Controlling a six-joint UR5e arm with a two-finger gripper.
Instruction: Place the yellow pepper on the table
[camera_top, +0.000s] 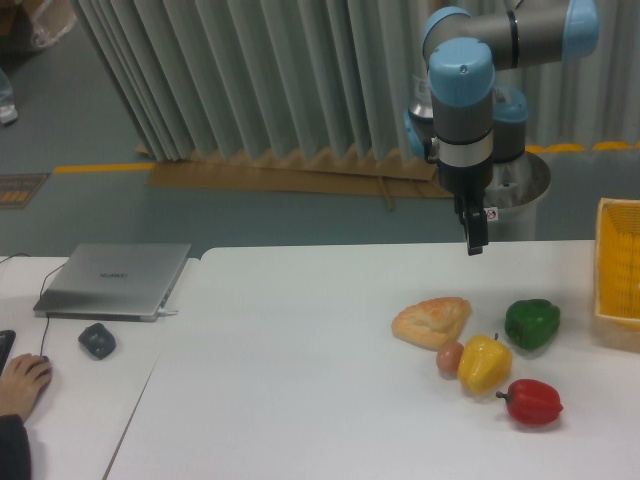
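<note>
Nearest to me on the white table, the red pepper sits front right, stem pointing left. Just behind and left of it is the yellow pepper, resting on the tabletop with its stem up, touching a small brownish egg-shaped item on its left side. I see it free of the arm, nothing gripping it. Behind those, a bread roll lies just beside the egg-shaped thing, and the green pepper sits to the right, near the yellow one but apart from it. A yellow basket is cut off at the right edge.

On the smaller table at the left, a person's hand rests at the near edge, with a dark mouse further back and a closed grey laptop behind that.

The pincer hangs above the far edge of the table, well apart from the food and higher than all of it, pointing down. It is turned edge-on to my camera, so I see one thin dark profile and cannot tell whether it is wide or narrow. It carries nothing.

Behind the arm: its metal stand, pleated grey curtain, and floor with a yellow line.
</note>
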